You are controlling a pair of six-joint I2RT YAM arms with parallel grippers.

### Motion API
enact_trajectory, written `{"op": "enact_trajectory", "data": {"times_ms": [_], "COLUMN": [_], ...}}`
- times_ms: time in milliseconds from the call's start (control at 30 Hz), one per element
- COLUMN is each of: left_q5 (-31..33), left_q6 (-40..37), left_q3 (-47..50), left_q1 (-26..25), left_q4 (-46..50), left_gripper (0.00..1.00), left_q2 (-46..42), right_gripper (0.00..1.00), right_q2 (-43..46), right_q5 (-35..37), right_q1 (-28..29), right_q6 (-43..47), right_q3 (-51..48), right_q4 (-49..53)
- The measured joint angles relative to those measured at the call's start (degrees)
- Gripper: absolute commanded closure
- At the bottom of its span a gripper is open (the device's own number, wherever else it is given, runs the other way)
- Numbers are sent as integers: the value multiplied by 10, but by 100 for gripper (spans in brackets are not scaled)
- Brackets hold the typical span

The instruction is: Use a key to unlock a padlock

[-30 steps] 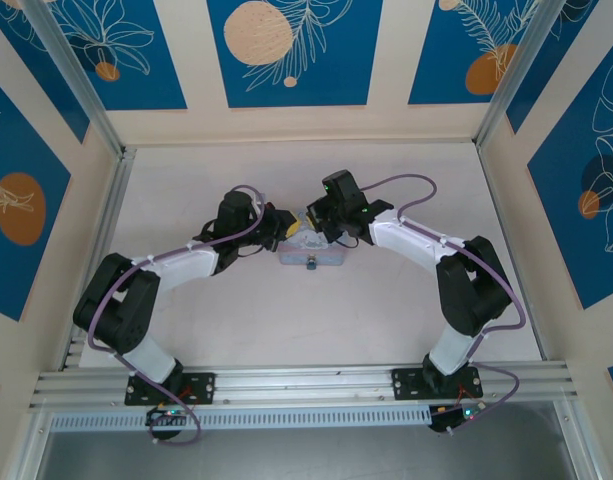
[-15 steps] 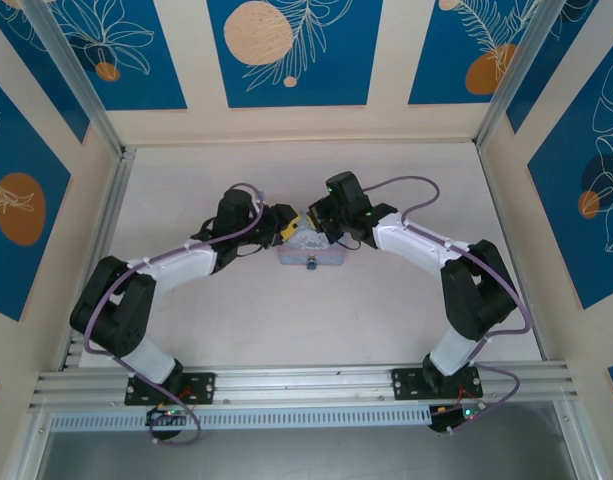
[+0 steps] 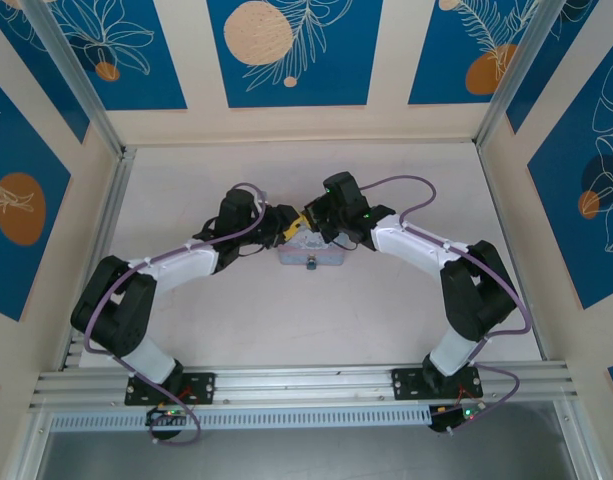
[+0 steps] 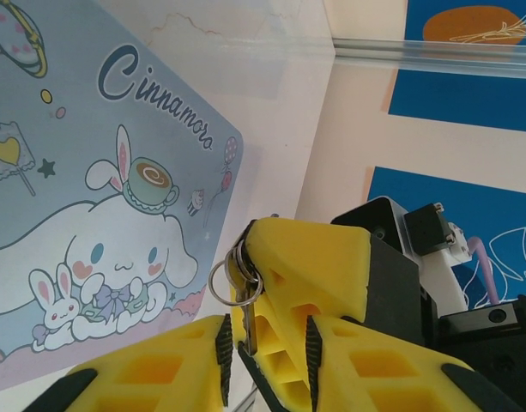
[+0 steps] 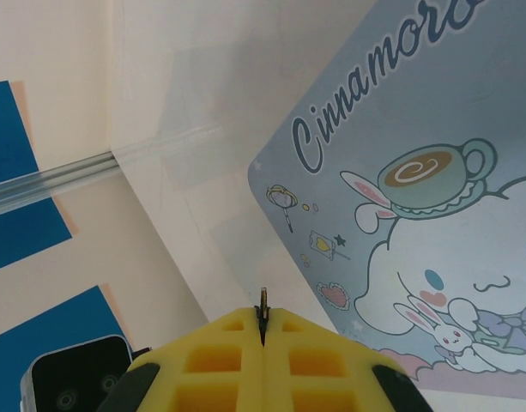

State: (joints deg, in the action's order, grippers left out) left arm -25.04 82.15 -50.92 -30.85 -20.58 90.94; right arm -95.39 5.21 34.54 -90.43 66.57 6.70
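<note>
Key hand-off over the tin (image 4: 91, 172): right tool (image 5: 263, 330) clenched on the key (image 4: 248, 330), key ring (image 4: 221, 281) at its tip. Left tool (image 4: 267, 343) released, pads either side of the blade w/o touching. Padlock (image 3: 311, 266) sits at the tin's near edge, centre frame in top view, untouched. Next, prob.: left tool must pinch the blade squarely before the right lets go.

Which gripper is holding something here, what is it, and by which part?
The right gripper pinches the key by its ring end, blade hanging free. The left gripper stands open around it, holding nothing.
</note>
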Motion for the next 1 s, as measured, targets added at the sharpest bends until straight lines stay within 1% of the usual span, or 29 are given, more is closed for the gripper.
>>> {"op": "enact_trajectory", "data": {"times_ms": [167, 433, 600, 800, 900, 1000], "left_q5": [0, 0, 0, 0, 0, 0], "left_q6": [0, 2, 2, 2, 3, 2], "left_q3": [0, 0, 0, 0, 0, 0], "left_q1": [-1, -2, -4, -5, -5, -7], "left_q4": [0, 0, 0, 0, 0, -3], "left_gripper": [74, 83, 85, 91, 99, 100], "left_q2": [0, 3, 3, 4, 5, 7], "right_gripper": [100, 100, 100, 100, 100, 100], "right_q2": [0, 12, 15, 16, 20, 23], "right_q5": [-2, 0, 1, 2, 5, 8], "right_q1": [2, 3, 3, 3, 3, 3], "right_q6": [-4, -11, -11, -15, -15, -15], "right_q3": [-6, -14, -15, -19, -25, -30], "right_q4": [-4, -12, -14, -16, -19, -20]}}
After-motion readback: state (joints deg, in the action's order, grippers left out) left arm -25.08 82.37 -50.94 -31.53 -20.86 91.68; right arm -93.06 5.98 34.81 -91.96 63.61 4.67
